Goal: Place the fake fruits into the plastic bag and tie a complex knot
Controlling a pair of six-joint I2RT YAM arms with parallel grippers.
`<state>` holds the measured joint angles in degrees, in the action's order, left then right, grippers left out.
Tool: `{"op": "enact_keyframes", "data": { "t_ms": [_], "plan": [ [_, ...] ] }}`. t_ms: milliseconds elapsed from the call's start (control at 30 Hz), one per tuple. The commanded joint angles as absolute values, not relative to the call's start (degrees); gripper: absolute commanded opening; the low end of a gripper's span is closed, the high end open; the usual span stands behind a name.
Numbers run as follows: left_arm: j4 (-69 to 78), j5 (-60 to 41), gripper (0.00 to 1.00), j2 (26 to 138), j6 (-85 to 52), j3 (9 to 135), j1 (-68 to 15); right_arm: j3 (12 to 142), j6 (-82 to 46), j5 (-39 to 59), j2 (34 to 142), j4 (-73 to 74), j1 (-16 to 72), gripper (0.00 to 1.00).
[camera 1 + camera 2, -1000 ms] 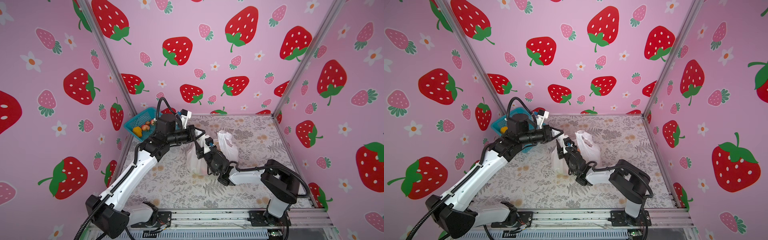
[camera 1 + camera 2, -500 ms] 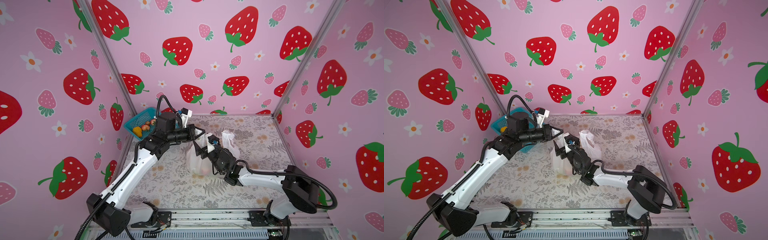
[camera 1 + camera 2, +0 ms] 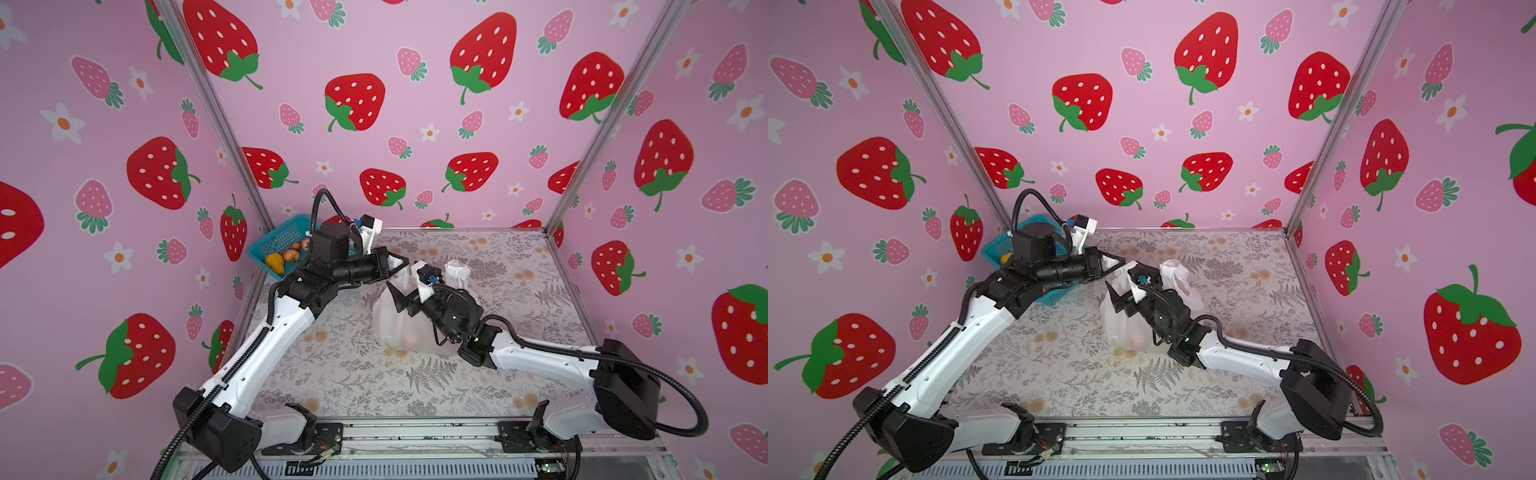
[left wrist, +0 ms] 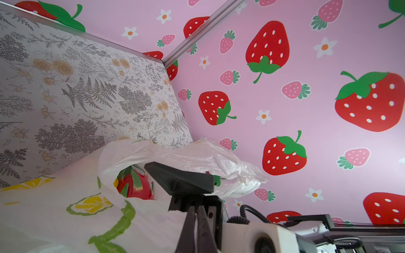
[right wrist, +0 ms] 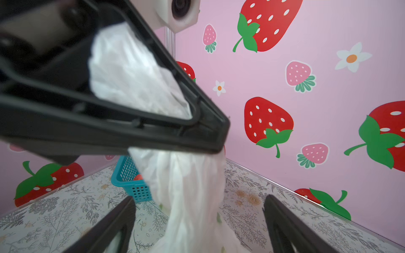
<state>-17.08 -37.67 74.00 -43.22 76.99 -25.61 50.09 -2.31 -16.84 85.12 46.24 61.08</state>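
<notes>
Right wrist: plastic bag (image 5: 190,197), long axis upright

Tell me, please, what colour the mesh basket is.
The basket is teal; the right wrist view shows it best.

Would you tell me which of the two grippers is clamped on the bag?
The left gripper: it is shut on the bunched top of the bag, while the right gripper stands wide open around the hanging plastic.

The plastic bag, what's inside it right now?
Through the plastic bag's open mouth, the left wrist view shows one red fruit with green scales. In a top view a pinkish fruit glows faintly through the bottom. Anything else is hidden by the film.
</notes>
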Motion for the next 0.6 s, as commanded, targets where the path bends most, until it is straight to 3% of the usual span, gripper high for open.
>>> {"op": "enact_keyframes", "data": {
  "t_ms": [0,200,267,333,400,500,567],
  "plan": [
    [-13.4,-38.8,0.00,73.7,-45.7,77.8,-25.4,52.4,-5.1,-16.8,89.8,52.6,59.9,0.87],
    [-10.3,-39.1,0.00,72.8,-49.9,76.2,-24.2,46.5,-11.7,-20.0,97.2,62.3,59.7,0.49],
    [-9.8,-38.9,0.00,72.6,-50.2,75.8,-23.6,44.3,-12.8,-20.6,97.3,63.0,59.8,0.43],
    [-9.9,-39.1,0.00,72.9,-49.8,76.0,-23.0,44.0,-12.3,-20.5,96.5,60.8,59.8,0.44],
    [-10.4,-39.6,0.00,73.7,-49.0,76.7,-22.8,44.3,-10.7,-20.2,94.2,58.1,59.8,0.51],
    [-11.7,-40.0,0.00,74.8,-47.6,78.0,-22.2,45.4,-7.7,-20.4,89.9,52.9,59.8,0.75],
    [-11.9,-40.3,0.00,75.2,-47.2,78.5,-21.7,45.8,-6.2,-19.5,86.8,49.1,59.7,0.85]
  ]
}}
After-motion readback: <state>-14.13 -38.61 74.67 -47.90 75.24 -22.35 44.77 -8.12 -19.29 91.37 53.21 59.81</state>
